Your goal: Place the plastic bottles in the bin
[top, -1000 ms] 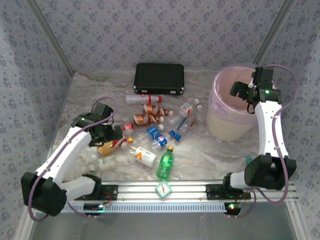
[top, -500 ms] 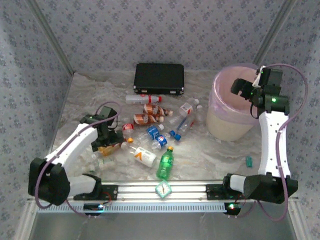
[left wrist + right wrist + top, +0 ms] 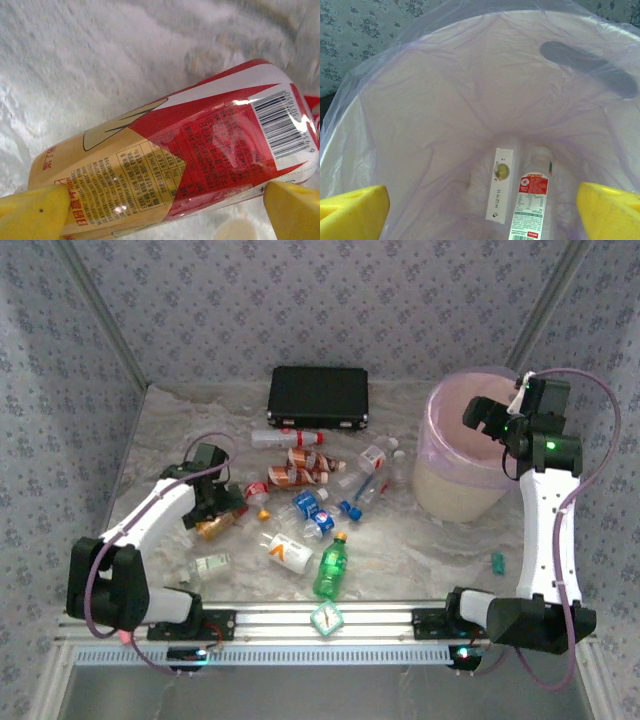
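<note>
An orange-brown bottle [image 3: 190, 150] with a red and tan label lies on its side at the table's left [image 3: 218, 527]. My left gripper [image 3: 165, 210] [image 3: 220, 505] is open, one yellow finger [image 3: 30, 215] on each side of it. Several more plastic bottles lie mid-table: a green one [image 3: 330, 566], a white one [image 3: 288, 552], blue-labelled clear ones [image 3: 310, 505] and red-labelled ones [image 3: 295, 477]. My right gripper [image 3: 487, 418] [image 3: 482, 212] hangs open over the bin [image 3: 455, 485], nothing between its fingers. A clear bottle and a white box lie at the bottom of the pink liner [image 3: 445, 100].
A flat black case [image 3: 318, 397] lies at the back of the table. A small clear bottle [image 3: 210, 565] rests near the left arm's base. A small teal object [image 3: 496, 561] sits by the right arm. Patterned walls close in the left, back and right.
The left arm has swung in and its open gripper now sits around the orange-brown bottle. The right gripper has shifted slightly while staying over the bin.
</note>
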Action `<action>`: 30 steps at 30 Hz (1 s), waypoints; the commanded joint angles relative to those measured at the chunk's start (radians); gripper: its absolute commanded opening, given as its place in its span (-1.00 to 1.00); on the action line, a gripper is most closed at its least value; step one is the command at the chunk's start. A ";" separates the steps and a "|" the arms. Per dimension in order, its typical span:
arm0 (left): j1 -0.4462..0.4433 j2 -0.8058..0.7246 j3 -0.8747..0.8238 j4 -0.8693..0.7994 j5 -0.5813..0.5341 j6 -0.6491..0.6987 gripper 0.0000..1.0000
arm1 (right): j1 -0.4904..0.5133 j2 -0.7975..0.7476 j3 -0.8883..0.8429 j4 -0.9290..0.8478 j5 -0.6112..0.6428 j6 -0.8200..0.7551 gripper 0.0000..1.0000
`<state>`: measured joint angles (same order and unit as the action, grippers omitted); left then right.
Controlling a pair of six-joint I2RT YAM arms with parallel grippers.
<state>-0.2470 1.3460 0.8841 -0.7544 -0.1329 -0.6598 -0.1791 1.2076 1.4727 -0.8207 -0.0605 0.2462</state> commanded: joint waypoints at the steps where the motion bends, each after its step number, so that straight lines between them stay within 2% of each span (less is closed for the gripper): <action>1: 0.027 0.080 -0.017 0.132 -0.011 0.029 1.00 | -0.007 -0.021 0.009 -0.007 -0.016 0.007 0.96; 9: 0.048 0.234 0.131 0.261 0.108 0.075 1.00 | -0.005 -0.019 0.007 -0.004 -0.030 0.010 0.96; 14: 0.045 0.162 0.211 0.109 0.016 0.278 1.00 | -0.007 -0.022 0.015 -0.009 -0.029 0.007 0.96; 17: 0.045 0.099 0.207 0.032 0.013 0.450 1.00 | -0.007 -0.023 0.008 0.002 -0.035 0.011 0.96; 22: 0.049 0.060 0.218 -0.031 0.103 0.626 1.00 | -0.005 -0.014 0.002 0.015 -0.050 0.018 0.96; 30: 0.130 0.235 0.315 -0.045 0.266 0.749 0.97 | 0.003 -0.013 0.022 0.011 -0.074 0.023 0.95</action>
<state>-0.1467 1.5253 1.1534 -0.7635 0.0399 -0.0036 -0.1787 1.2037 1.4727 -0.8116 -0.1097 0.2554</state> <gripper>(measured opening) 0.985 0.977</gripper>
